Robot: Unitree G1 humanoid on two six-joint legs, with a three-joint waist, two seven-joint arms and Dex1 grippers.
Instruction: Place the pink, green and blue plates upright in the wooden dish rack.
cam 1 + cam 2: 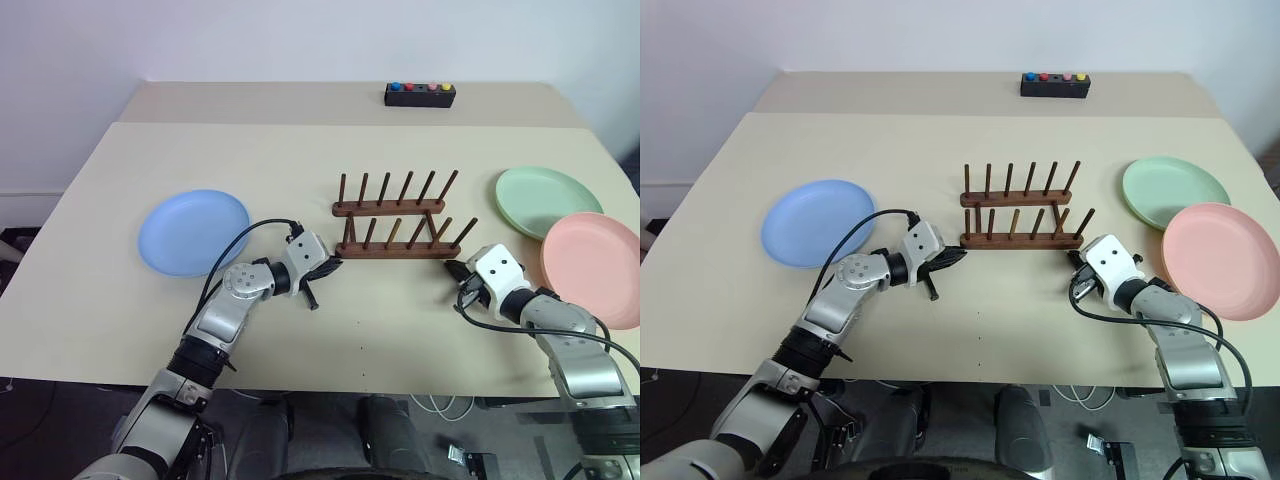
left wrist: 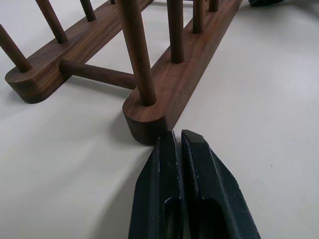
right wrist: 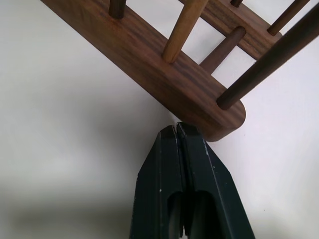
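The wooden dish rack (image 1: 395, 225) stands empty in the middle of the table, its pegs upright. My left gripper (image 1: 333, 264) is shut, its tips against the left end of the rack's near rail (image 2: 149, 119). My right gripper (image 1: 452, 268) is shut too, its tips at the right end of that same rail (image 3: 219, 117). The blue plate (image 1: 193, 231) lies flat to the left of the rack. The green plate (image 1: 548, 201) and the pink plate (image 1: 592, 268) lie flat at the right, the pink one overlapping the green one's near edge.
A small black box with coloured buttons (image 1: 420, 94) sits at the far edge of the table (image 1: 120, 310). Bare tabletop lies in front of the rack and behind it.
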